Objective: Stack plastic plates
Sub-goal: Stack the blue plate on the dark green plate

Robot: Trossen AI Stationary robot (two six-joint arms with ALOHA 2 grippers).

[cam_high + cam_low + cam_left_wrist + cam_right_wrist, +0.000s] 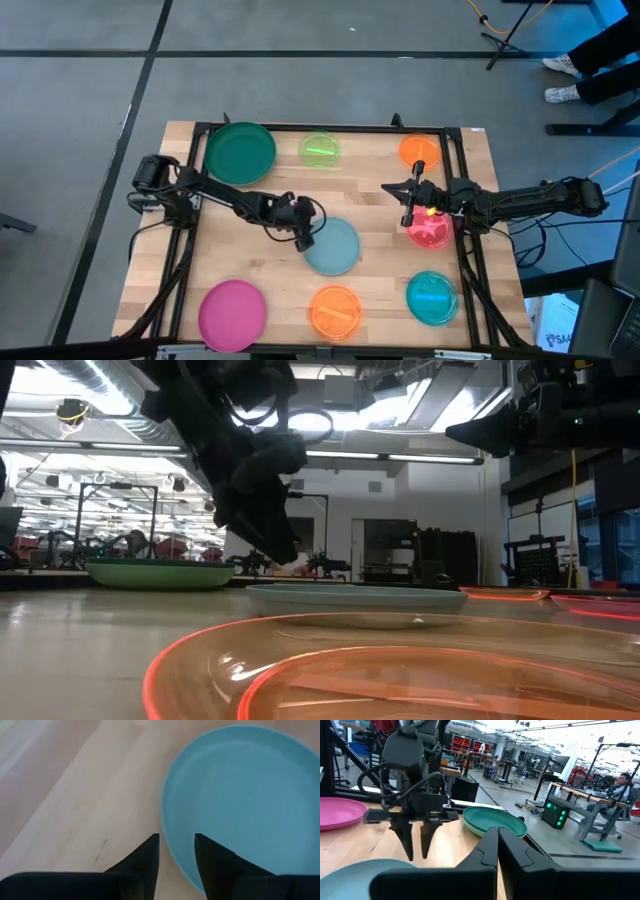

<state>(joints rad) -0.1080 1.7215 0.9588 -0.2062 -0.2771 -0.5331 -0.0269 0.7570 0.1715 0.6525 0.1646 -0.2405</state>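
The grey-blue plate [335,248] lies flat near the table's middle. My left gripper [304,240] hangs over its left rim, fingers pointing down and open. In the left wrist view [176,836], one finger stands outside the rim [167,845] and one over the plate's inside. The low view shows the fingertips [290,558] just above the plate [355,598], not touching. My right gripper [497,829] is shut and empty. It is held level above the table [390,189], beside the red-pink plate [430,230].
The other plates lie flat and apart, except the dark green one, which is stacked on a lighter green one. Dark green [240,152], lime [320,150] and small orange [420,150] are along the far edge. Magenta [232,312], orange [335,310] and teal [432,297] are along the near edge. Bare wood [250,255] shows left of the grey-blue plate.
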